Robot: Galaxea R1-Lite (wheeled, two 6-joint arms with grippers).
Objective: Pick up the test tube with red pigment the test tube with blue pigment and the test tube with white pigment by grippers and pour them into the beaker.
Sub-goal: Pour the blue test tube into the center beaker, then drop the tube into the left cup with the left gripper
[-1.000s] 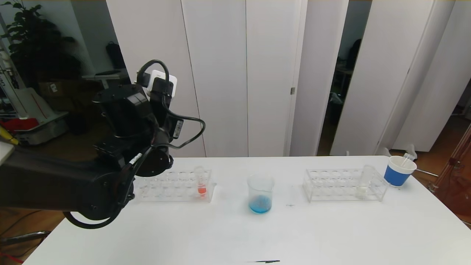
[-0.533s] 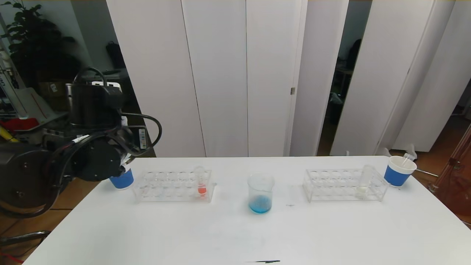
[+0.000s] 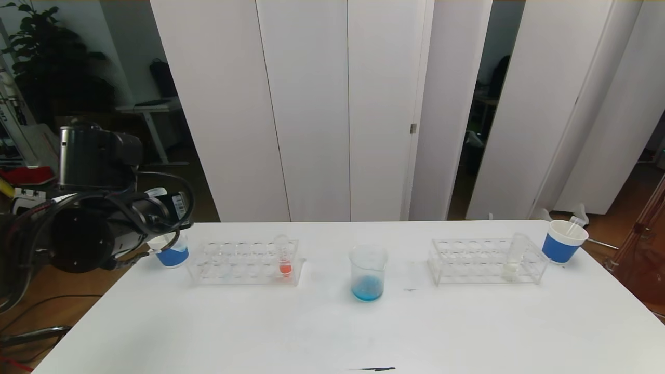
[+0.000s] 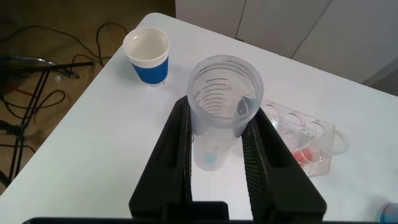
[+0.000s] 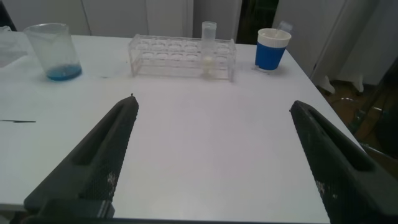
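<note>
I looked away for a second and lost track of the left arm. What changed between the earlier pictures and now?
The left gripper, shut on the emptied test tube with blue pigment, swung away from the left rack toward the table's left edge, uncovering the left blue cup. The beaker, the red tube, the right rack and the test tube with white pigment stayed put.

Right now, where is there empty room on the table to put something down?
Bare table runs along the near edge, in front of the beaker and both racks. The far side is crowded: left rack, right rack, blue cups.
</note>
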